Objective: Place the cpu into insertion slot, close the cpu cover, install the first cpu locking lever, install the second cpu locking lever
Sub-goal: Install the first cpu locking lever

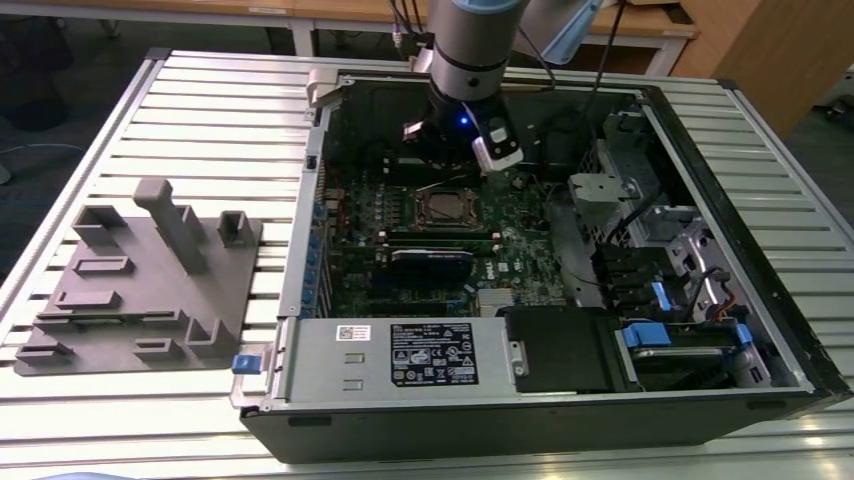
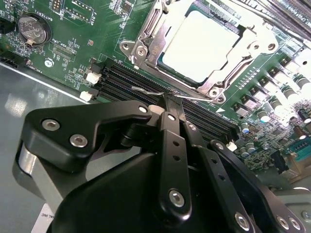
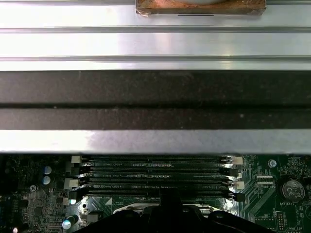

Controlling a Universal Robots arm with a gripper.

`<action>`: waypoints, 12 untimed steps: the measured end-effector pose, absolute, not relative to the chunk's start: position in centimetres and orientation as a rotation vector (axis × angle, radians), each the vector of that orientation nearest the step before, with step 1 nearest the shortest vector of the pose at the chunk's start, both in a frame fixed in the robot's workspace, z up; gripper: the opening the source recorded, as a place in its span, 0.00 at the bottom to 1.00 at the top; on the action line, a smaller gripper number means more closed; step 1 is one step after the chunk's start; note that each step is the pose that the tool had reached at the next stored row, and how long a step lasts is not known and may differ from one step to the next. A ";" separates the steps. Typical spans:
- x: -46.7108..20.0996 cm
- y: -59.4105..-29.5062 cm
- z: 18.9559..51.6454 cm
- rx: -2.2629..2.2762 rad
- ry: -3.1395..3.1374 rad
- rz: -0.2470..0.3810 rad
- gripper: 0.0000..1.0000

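1. cpu (image 2: 201,43) is seated flat in the insertion slot (image 1: 447,207) on the green motherboard (image 2: 73,39); its silver top is seen in the second wrist view.
2. The cpu cover (image 2: 147,29) is laid down around it, so that the chip is framed and kept in place. This step is judged as done.
3. A thin wire locking lever (image 2: 143,90) is seen just beside the socket, over the black memory slots (image 2: 121,80). It is judged to be not yet hooked down.
4. The gripper (image 2: 166,103) is clenched, with its fingers brought together and the tips placed at this wire. Whether the wire is pinched or only pressed cannot be told.
5. The arm is held steeply over the open computer case (image 1: 534,430), which lies on the counter (image 1: 200,100), probably so that the lever is reached from above.
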State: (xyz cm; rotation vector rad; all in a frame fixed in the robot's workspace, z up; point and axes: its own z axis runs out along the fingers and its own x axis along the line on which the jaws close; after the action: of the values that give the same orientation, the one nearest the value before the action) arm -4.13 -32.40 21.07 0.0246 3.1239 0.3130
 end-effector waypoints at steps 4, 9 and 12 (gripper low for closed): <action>-4.1 -32.4 21.0 0.025 3.124 0.313 0.11; -4.1 -32.4 20.8 0.025 3.124 0.313 0.11; -4.1 -32.4 20.7 0.025 3.124 0.313 0.11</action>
State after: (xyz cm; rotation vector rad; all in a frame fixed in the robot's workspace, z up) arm -4.13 -32.40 20.70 0.0246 3.1240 0.3128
